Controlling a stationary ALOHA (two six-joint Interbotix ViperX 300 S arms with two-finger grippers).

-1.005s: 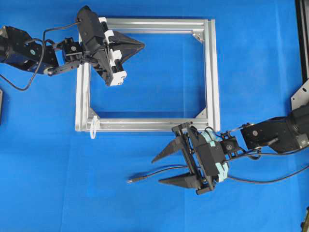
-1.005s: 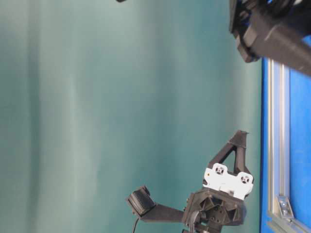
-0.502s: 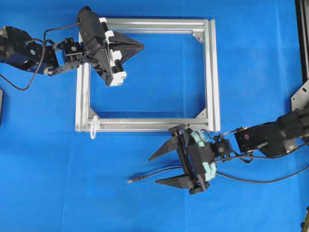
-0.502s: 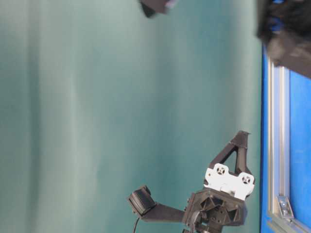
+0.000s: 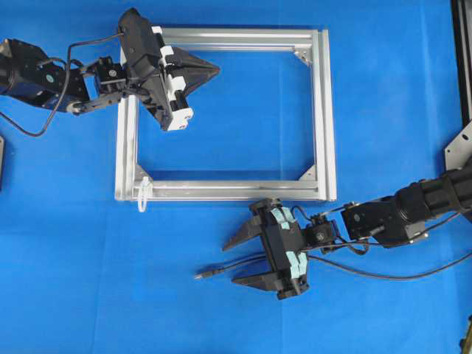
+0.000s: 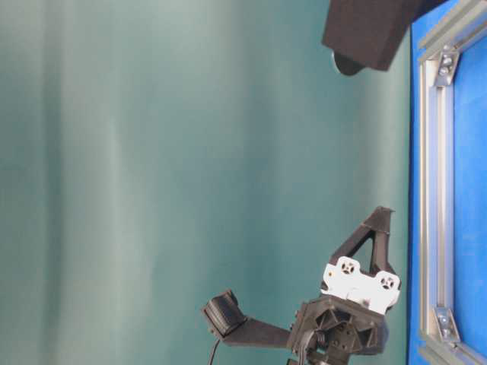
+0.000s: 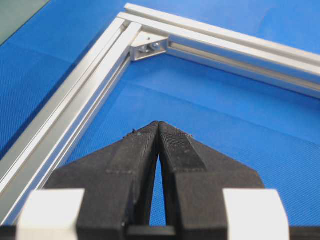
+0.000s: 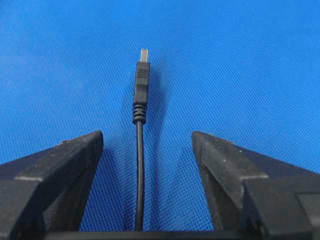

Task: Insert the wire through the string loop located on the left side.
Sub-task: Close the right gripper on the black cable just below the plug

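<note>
While the right gripper [image 5: 236, 259] reaches level with jaws wide, straddling the wire [image 8: 140, 145] untouched, the left gripper [image 5: 214, 71] is closed empty; the wire's plug is black, silver-tipped.

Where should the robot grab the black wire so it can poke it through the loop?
Probably just behind the plug, where the wire lies straight on the cloth. The open right gripper already straddles it, reaching nearly level, one finger each side; gripping near the tip keeps the floppy end steerable.
</note>
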